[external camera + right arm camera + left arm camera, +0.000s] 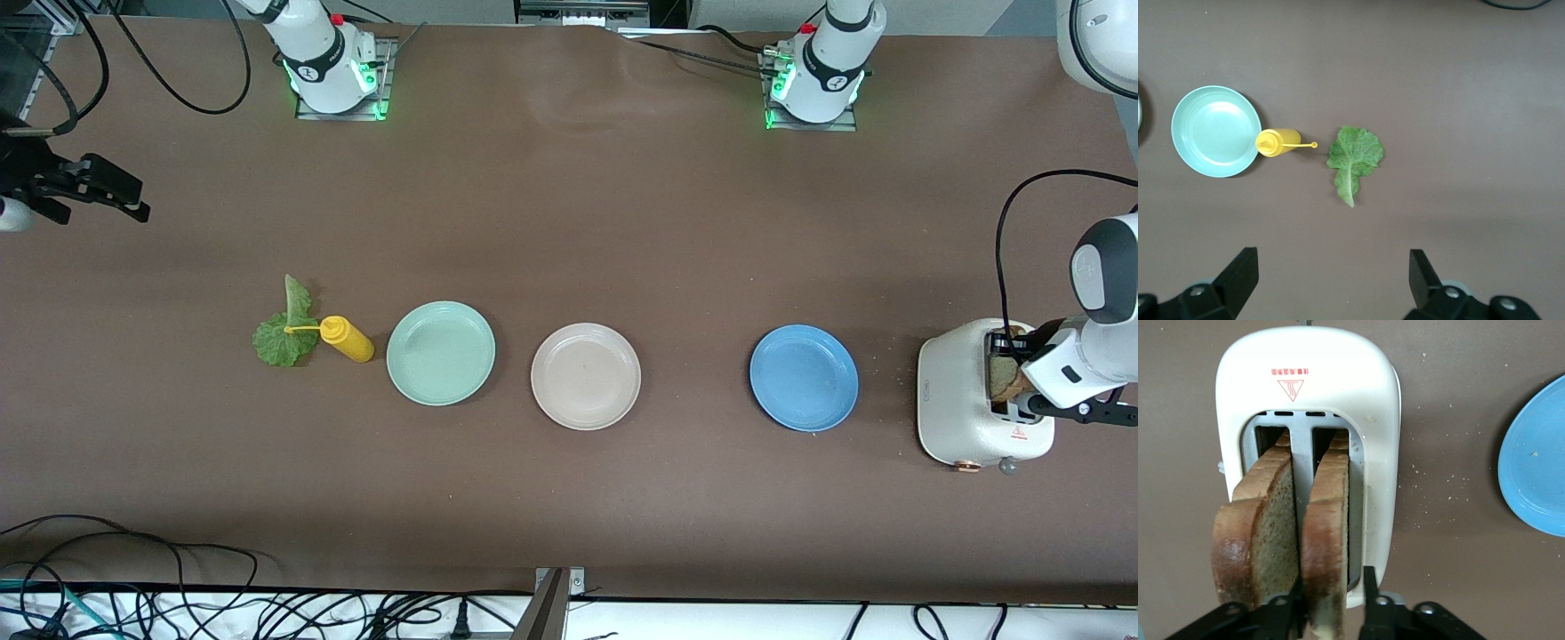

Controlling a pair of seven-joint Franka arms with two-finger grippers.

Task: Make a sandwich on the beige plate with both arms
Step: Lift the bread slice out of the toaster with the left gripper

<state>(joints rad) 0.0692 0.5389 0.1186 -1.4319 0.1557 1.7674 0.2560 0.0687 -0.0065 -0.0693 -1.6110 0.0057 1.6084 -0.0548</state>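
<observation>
Brown bread fills both slots of the white toaster (pixel 965 418) at the right edge of the front frame, and I see my left pincer (pixel 1333 597) closing on one bread slice (pixel 1327 540), fingers astride it while it stands in its slot beside the other slice (pixel 1261 533). My right pincer (pixel 1331 280) waits at the upper left, jaws wide and empty. The beige plate (pixel 586 377) sits bare mid-frame between the mint green plate (pixel 441 353) and blue plate (pixel 804 378); the lettuce leaf (pixel 284 338) lies by the yellow bottle (pixel 347 339).
</observation>
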